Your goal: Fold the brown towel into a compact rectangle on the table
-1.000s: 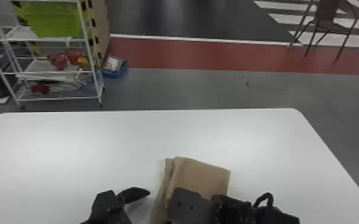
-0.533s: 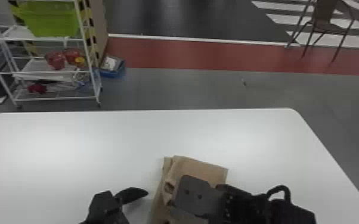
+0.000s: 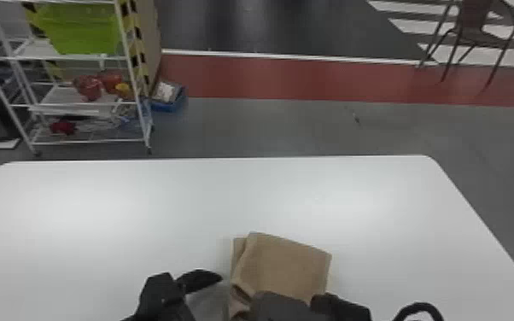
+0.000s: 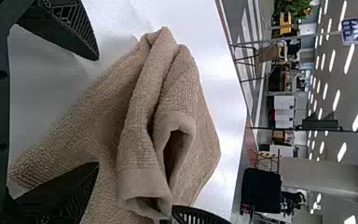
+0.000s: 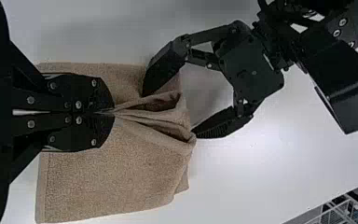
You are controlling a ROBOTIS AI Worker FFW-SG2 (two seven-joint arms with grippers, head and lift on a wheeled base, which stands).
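1. Far left, beyond the table: white wire rack (image 3: 141,106), thin straight rails, holding a glossy green bin (image 3: 83,30). Blue box (image 3: 170,100) on the grey floor just beside it.
2. Table (image 3: 119,205): smooth, pale, hard top with rounded far corners.
3. Left gripper (image 3: 196,281): at the towel's left side in the head view. In the left wrist view, the left gripper (image 4: 98,112) stood wide, its black wedge-shaped fingers (image 4: 70,28) ridged on the inner faces. One overlapped the cloth in that view; whether it touched, could not tell. Nothing was clamped between them.
4. Brown towel (image 3: 286,267): on the table, at the near middle of the head view. Looped, nubby pile, with a smoother woven band along the hem. Roughly four-sided and layered, a second edge peeping out at its left. Loose folds curled into open, tube-like mouths facing the left gripper.
5. Right gripper (image 3: 279,305): over the towel's near part. In the right wrist view the right gripper (image 5: 112,112) was closed tip to tip, pinching a gathered fold; creases fanned from the pinch.
6. Far right, beyond the table: brown chair (image 3: 476,25), slim legs.
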